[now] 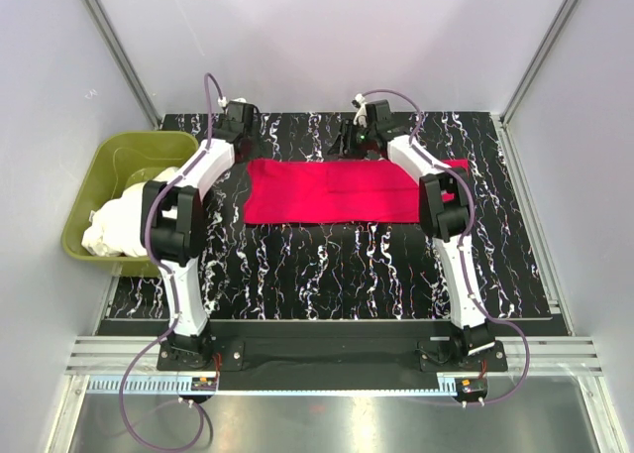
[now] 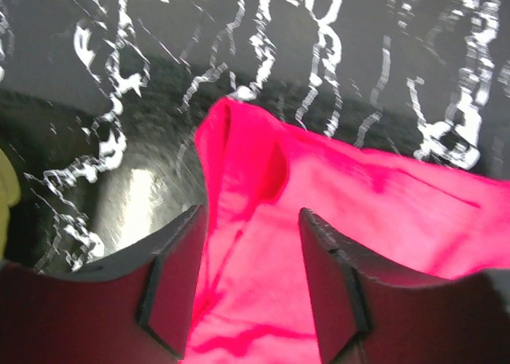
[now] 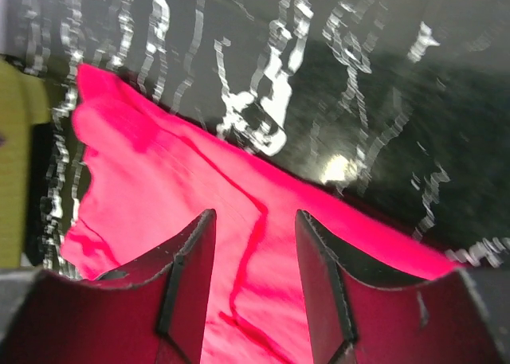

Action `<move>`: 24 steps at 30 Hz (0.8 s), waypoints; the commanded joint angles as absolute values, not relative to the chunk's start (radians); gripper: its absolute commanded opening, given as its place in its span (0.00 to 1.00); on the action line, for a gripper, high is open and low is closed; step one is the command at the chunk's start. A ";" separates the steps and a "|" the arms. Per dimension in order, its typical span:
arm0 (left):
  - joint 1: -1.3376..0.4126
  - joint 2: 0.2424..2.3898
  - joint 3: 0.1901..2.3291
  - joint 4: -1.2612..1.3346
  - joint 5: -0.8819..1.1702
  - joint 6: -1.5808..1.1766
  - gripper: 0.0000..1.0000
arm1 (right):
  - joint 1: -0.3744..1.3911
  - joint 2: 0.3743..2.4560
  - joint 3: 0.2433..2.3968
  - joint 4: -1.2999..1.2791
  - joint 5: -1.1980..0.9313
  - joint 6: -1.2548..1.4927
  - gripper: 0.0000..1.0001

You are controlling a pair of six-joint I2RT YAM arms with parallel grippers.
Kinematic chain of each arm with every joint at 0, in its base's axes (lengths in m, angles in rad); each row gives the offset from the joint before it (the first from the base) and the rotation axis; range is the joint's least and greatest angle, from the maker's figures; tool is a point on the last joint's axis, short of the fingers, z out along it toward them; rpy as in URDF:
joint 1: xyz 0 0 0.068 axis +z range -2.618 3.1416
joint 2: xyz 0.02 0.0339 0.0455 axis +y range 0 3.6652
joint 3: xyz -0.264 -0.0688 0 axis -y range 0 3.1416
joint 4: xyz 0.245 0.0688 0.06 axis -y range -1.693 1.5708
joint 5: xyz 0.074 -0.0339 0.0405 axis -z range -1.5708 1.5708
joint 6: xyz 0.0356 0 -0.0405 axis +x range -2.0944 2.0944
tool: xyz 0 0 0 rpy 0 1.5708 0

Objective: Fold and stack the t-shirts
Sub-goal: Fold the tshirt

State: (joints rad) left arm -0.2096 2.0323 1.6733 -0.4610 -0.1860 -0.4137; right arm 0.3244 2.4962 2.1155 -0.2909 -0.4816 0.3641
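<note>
Crimson t-shirt (image 1: 327,190), black white-veined table (image 1: 327,265), olive tub (image 1: 104,161).

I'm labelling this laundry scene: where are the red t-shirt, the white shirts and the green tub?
red t-shirt (image 1: 327,190): overhead view, middle of the cloth on the table.
white shirts (image 1: 114,225): overhead view, middle of the heap inside the tub.
green tub (image 1: 99,172): overhead view, bare left inner wall.
</note>
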 commanded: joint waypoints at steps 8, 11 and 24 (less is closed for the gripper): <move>-0.219 1.764 1.369 -0.437 0.064 -0.554 0.54 | 0.298 2.231 1.998 -0.644 -0.247 0.351 0.56; -0.232 1.710 1.278 -0.411 0.120 -0.595 0.51 | 0.264 2.169 1.912 -0.708 -0.241 0.347 0.57; -0.221 1.893 1.302 -0.431 0.183 -0.724 0.50 | 0.058 1.988 1.614 -0.798 -0.103 0.276 0.56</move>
State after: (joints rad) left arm -0.2291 1.8385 1.2545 -0.4465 0.1581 -0.6899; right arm 0.0692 2.0483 1.6325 -0.7582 -0.1757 0.3161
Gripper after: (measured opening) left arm 0.503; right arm 0.571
